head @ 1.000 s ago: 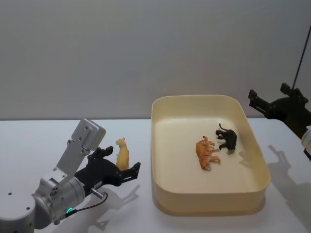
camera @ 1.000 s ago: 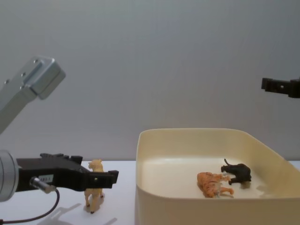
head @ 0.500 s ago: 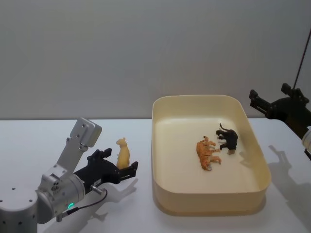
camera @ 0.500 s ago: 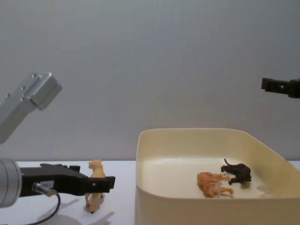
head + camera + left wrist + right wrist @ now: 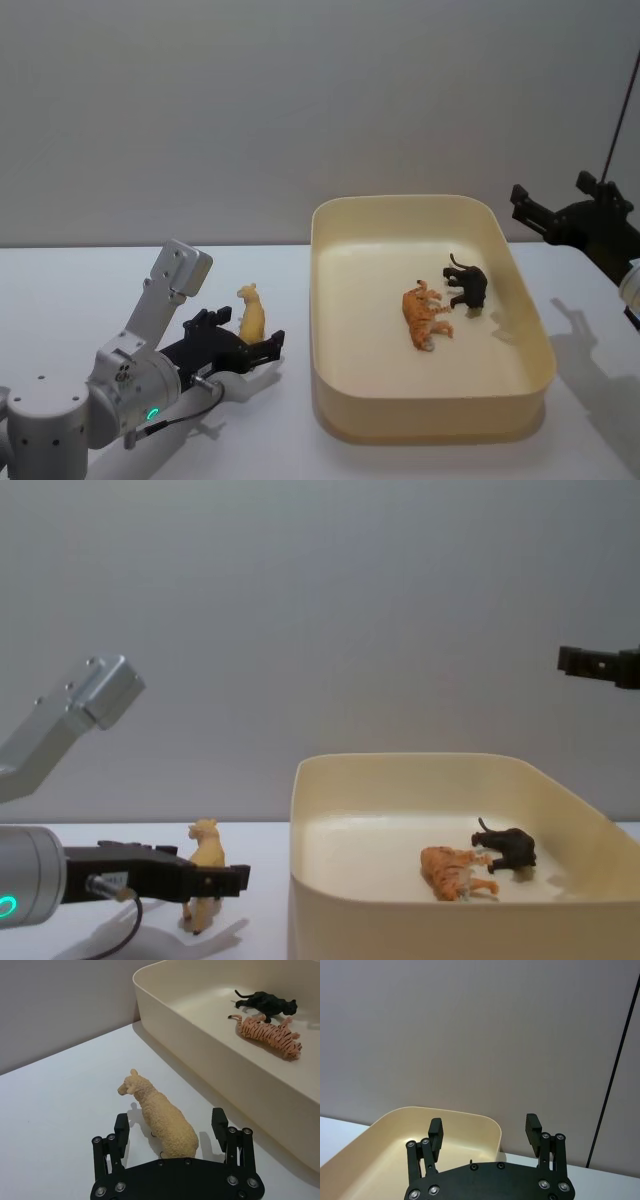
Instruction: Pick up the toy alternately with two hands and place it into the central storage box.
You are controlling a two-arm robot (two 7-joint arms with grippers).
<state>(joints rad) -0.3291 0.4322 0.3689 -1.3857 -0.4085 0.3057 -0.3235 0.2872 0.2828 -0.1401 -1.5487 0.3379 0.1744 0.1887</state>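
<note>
Left hand: low in the lower left of the head view, the left hand (image 5: 243,341) sits just above the table (image 5: 60,290); fingers (image 5: 121,1127) spread wide, one on each side of the toy's rump, with a gap showing on both sides, so no grip.
Toy: the tan sheep toy (image 5: 160,1119) stands upright on the table between those fingers, head pointing away from the wrist; in the chest view it shows at lower left, just left of the box wall.
Box: the central storage box (image 5: 331,400) fills the centre right of the head view, standing on the table just right of the sheep; its near left wall rises beside the open hand.
Inside the box: an orange striped tiger (image 5: 427,317) lies on its side on the floor; a black panther (image 5: 468,284) lies just beside it, towards the right wall; the two are close together.
Right hand: the right hand (image 5: 486,1132) hangs high at the right edge of the head view, above the table beyond the box's far right corner; fingers wide apart, holding nothing.
Backdrop: a plain grey wall (image 5: 300,100) behind; a thin dark seam (image 5: 622,95) runs down at the upper right.
</note>
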